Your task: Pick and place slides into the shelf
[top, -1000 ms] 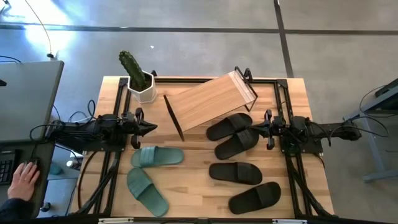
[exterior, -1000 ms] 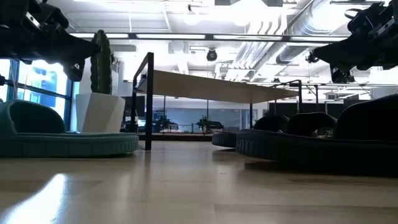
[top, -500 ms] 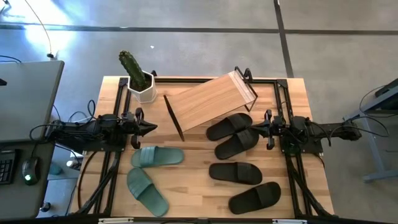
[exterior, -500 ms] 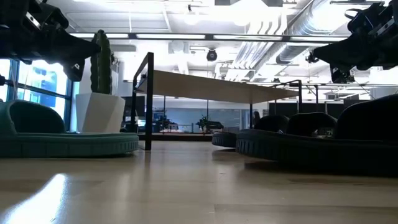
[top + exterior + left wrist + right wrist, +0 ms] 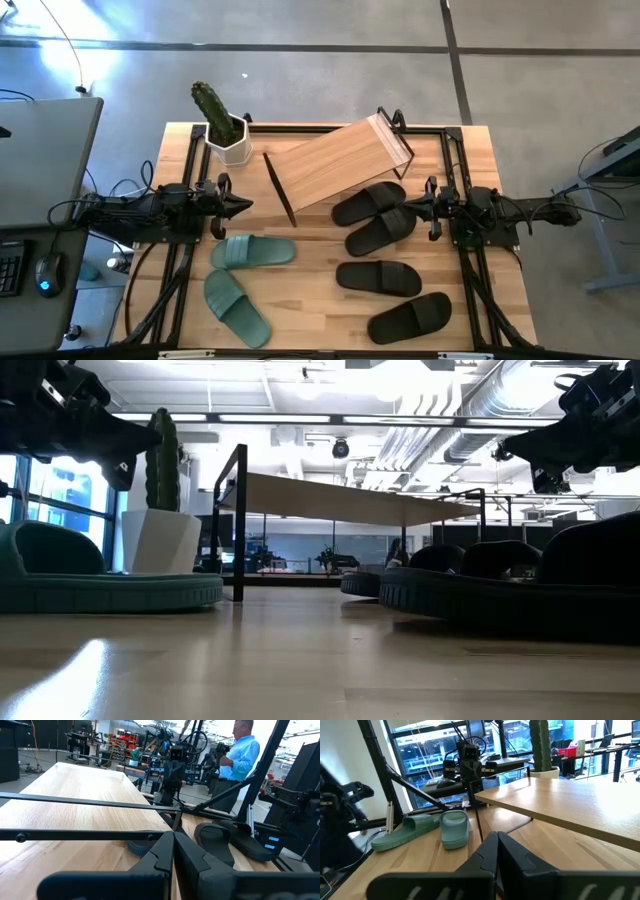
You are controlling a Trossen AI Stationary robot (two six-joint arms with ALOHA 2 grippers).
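The small light-wood shelf (image 5: 340,162) on its black wire frame sits askew at the back of the wooden bench (image 5: 300,320). Four matte black slides (image 5: 380,215) lie beside the right gripper (image 5: 428,209), two sage green slides (image 5: 240,275) near the left gripper (image 5: 225,206). Both jaws look closed and empty, fingertips apparently touching.

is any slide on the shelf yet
No, in the high view the shelf has a bare top, and all six slides lie on the table.
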